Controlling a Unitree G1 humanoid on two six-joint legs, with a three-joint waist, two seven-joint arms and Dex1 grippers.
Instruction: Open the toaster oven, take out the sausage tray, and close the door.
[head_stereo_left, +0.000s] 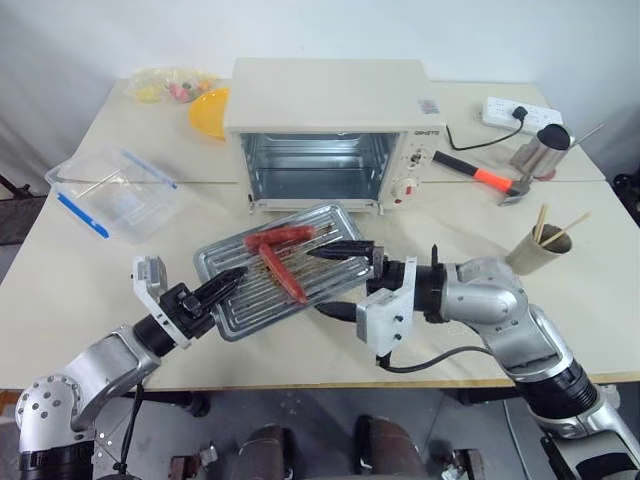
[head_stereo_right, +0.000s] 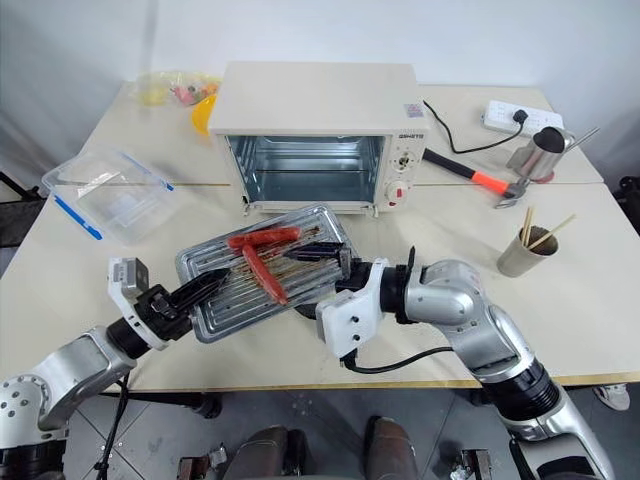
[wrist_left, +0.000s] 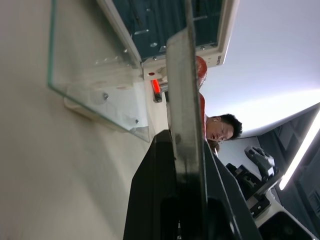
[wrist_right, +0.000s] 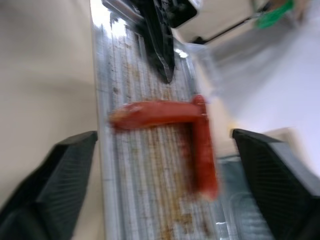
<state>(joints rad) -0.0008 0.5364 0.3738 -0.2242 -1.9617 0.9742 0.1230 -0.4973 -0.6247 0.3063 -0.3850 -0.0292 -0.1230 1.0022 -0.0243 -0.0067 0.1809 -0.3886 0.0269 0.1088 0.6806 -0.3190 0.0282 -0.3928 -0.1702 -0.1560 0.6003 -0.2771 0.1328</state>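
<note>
Door (wrist_left: 100, 90) down; tray (head_stereo_left: 290, 270) out of oven (head_stereo_left: 330, 130), pinched by my left gripper (head_stereo_left: 228, 285); right gripper (head_stereo_left: 340, 250) spread, off it; tray unset, door unclosed.

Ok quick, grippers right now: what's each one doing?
Left gripper: shut on the sausage tray's near-left edge, holding it up.
Right gripper: open, fingers spread either side of the tray, not gripping.

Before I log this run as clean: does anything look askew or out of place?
Yes. The sausage tray hangs tilted above the table, pinched at one edge by the left gripper alone; the right gripper has its jaws spread. The sausages lie crossed, and the toaster oven stands open.
</note>
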